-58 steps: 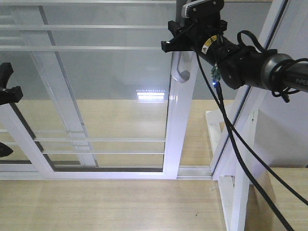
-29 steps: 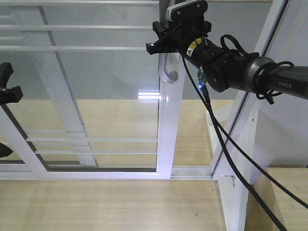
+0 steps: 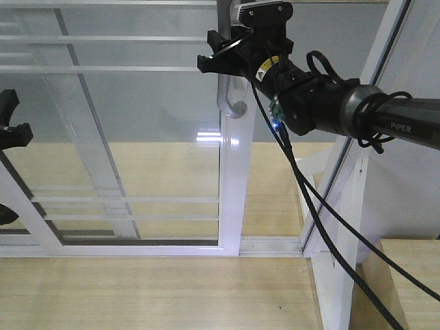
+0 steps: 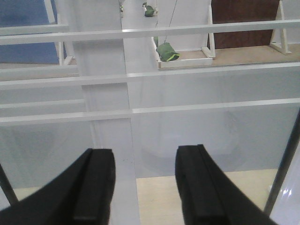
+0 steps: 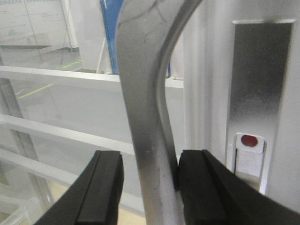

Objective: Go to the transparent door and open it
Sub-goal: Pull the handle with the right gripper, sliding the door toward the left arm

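The transparent door (image 3: pixel 234 192) is a glass panel in a white frame with thin horizontal bars. Its curved silver pull handle (image 3: pixel 229 103) sits on the right stile. My right gripper (image 3: pixel 221 62) reaches in from the right partway down that handle. In the right wrist view the handle (image 5: pixel 145 117) stands between the open fingers of the right gripper (image 5: pixel 150 187); the right finger (image 5: pixel 201 187) touches it and a gap shows on the left side. My left gripper (image 4: pixel 145 187) is open and holds nothing, facing the glass (image 4: pixel 187 126) at the scene's left edge (image 3: pixel 7 168).
A second framed glass panel (image 3: pixel 89 137) lies behind the door. A slanted white frame post (image 3: pixel 357 192) stands to the right, with a gap between it and the door stile. Black cables (image 3: pixel 323 227) hang from the right arm. A lock plate (image 5: pixel 255 93) shows a red dot (image 5: pixel 249 140).
The door has slid left with my right gripper hooked on its handle, widening the gap at the right post. The left gripper has stayed in place.
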{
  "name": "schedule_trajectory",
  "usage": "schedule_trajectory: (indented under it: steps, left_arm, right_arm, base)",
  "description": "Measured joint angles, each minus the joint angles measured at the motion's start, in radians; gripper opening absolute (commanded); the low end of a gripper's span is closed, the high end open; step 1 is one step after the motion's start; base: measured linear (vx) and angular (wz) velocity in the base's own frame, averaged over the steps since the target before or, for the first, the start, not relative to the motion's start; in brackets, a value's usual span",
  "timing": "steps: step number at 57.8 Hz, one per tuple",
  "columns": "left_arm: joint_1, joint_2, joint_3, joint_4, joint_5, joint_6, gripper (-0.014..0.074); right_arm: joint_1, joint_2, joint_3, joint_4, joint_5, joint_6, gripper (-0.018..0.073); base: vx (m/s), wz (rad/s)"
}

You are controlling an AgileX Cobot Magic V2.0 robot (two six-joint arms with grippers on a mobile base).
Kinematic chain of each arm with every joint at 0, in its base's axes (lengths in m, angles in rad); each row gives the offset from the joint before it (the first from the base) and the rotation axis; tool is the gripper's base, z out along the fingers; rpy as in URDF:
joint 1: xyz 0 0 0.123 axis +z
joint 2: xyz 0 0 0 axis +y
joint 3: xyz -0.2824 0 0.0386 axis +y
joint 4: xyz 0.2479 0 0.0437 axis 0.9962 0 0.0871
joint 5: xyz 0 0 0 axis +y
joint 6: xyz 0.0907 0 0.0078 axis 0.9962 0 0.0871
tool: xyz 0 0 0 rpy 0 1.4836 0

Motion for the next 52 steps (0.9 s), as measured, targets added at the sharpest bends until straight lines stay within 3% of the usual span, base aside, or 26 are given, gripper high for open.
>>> schedule_trajectory:
  steps: [16, 24, 32, 44, 52]
  left_arm:
    - [0.000, 0.000, 0.000, 0.000, 0.000, 0.000, 0.0439]
    - [0.000, 0.000, 0.000, 0.000, 0.000, 0.000, 0.0439]
    - [0.000, 0.000, 0.000, 0.000, 0.000, 0.000, 0.0439]
    - [0.000, 0.000, 0.000, 0.000, 0.000, 0.000, 0.0439]
    - [0.000, 0.000, 0.000, 0.011, 0.000, 0.000, 0.0439]
  right_arm:
    - [0.072, -0.062, 0.007, -0.110, 0.092, 0.004, 0.0438]
    - [0.060, -0.103, 0.007, -0.078, 0.236, 0.004, 0.0495]
    - [0.057, -0.168, 0.010, -0.052, 0.379, 0.004, 0.0498]
    - [0.059, -0.306, 0.011, -0.155, 0.677, -0.007, 0.0498]
    - [0.049, -0.410, 0.062, -0.194, 0.737, -0.004, 0.0498]
  base:
    - [0.00, 0.00]
    - [0.00, 0.00]
    - [0.00, 0.00]
    - [0.00, 0.00]
    - [0.00, 0.00]
